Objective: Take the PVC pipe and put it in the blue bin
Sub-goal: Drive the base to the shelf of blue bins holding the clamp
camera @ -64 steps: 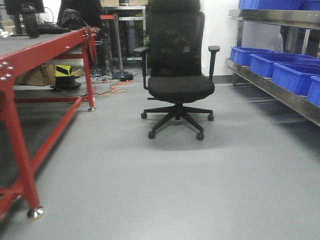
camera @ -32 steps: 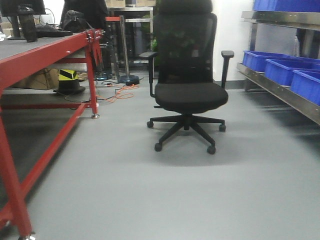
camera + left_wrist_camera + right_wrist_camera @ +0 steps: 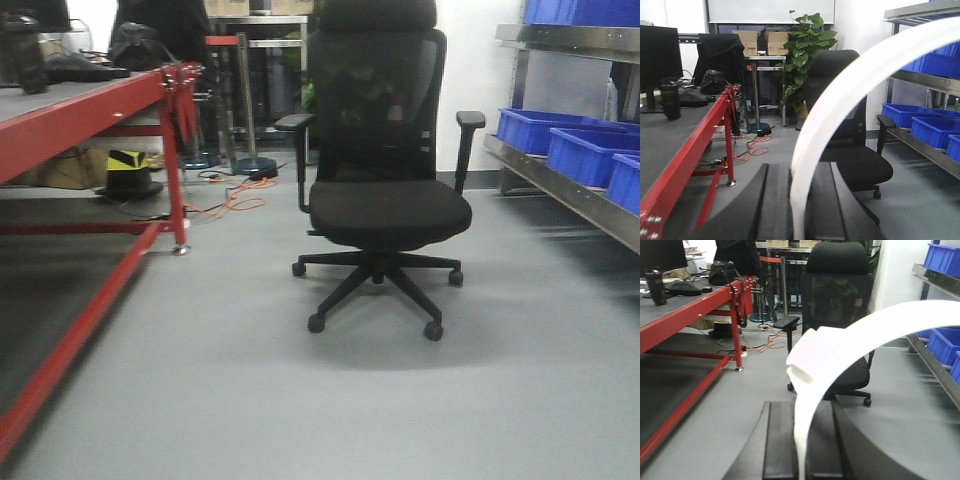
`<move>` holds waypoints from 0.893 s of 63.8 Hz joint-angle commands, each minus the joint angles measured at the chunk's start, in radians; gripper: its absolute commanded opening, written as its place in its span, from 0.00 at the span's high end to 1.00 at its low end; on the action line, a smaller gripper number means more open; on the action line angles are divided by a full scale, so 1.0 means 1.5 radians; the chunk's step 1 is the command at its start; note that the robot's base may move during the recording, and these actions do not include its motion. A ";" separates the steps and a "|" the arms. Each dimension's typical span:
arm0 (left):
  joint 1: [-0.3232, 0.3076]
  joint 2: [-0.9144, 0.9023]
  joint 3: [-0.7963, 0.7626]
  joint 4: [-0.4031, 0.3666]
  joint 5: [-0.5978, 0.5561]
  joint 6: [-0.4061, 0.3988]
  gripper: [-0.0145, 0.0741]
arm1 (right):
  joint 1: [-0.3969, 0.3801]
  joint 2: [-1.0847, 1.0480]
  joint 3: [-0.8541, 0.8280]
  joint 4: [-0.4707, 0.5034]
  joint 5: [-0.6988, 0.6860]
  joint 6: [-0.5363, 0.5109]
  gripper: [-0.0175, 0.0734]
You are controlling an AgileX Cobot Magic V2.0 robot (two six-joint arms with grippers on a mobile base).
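- Front view: neither gripper nor pipe shows. A black mesh office chair (image 3: 385, 190) stands ahead, and blue plastic bins (image 3: 585, 150) sit on a shelf far right.
- Left wrist view: the left gripper (image 3: 794, 170) is clamped on the curved white PVC pipe (image 3: 840, 100), which arches up and to its right.
- Right wrist view: the right gripper (image 3: 799, 410) likewise pinches a white curved strip with a blocky end (image 3: 880, 322). I cannot tell whether it is the same piece.
- Judgement: the grasp is done and the carry is under way. Next, reach a bin off to the right, hover over it and release.

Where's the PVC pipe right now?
In the left wrist view, a curved white PVC pipe rises from between the fingers of the left gripper. A similar white piece sits in the right gripper. Neither shows in the front view.
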 commanded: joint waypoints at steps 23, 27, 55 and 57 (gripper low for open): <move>0.000 -0.002 -0.001 -0.001 -0.025 -0.005 0.96 | 0.001 -0.004 0.000 -0.001 -0.017 -0.004 0.98; 0.000 -0.002 -0.001 -0.001 -0.025 -0.005 0.96 | 0.001 -0.004 0.000 -0.001 -0.017 -0.004 0.98; 0.000 -0.002 -0.001 -0.001 -0.026 -0.005 0.96 | 0.001 -0.004 0.000 -0.001 -0.017 -0.004 0.98; 0.000 -0.002 -0.001 -0.001 -0.026 -0.005 0.96 | 0.001 -0.004 0.000 -0.001 -0.017 -0.004 0.98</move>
